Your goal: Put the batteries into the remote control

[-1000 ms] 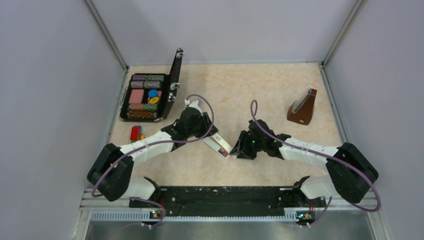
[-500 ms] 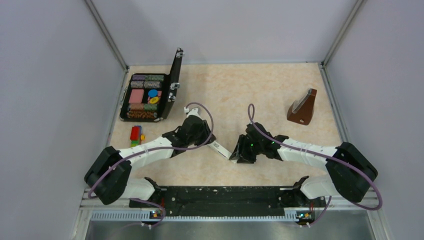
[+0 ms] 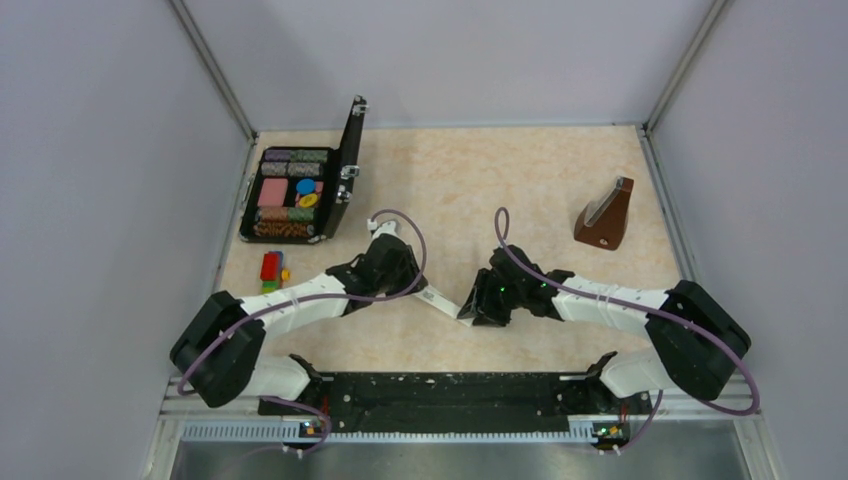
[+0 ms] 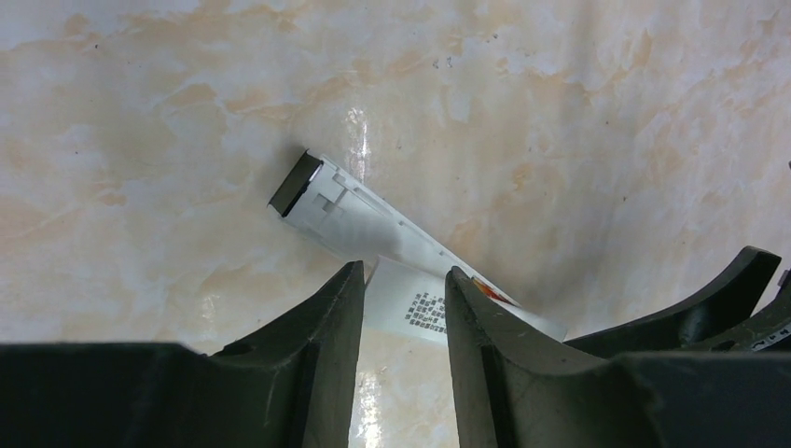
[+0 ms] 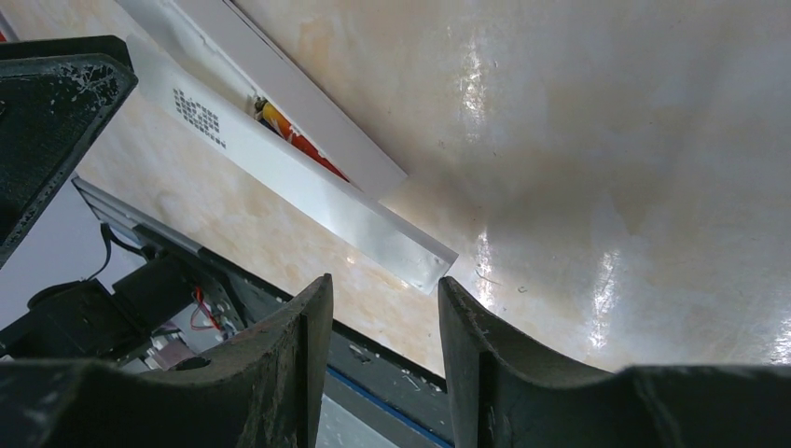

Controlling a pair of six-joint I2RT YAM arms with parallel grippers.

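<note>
The remote control lies slanted on the table between my two grippers, a slim white bar with a dark end. A reddish battery sits in its open slot. Beside it lies a loose white cover strip with small print. My left gripper is open, its tips over the strip, which runs on behind the right finger. My right gripper is open and empty, just short of the strip's other end. In the top view the left gripper and right gripper flank the remote.
An open black case of coloured chips stands at the back left. Stacked toy blocks sit by the left arm. A brown metronome is at the right. A black rail runs along the near edge.
In the top view the cover strip now hides the remote's open slot. The left gripper has shifted slightly nearer the front.
</note>
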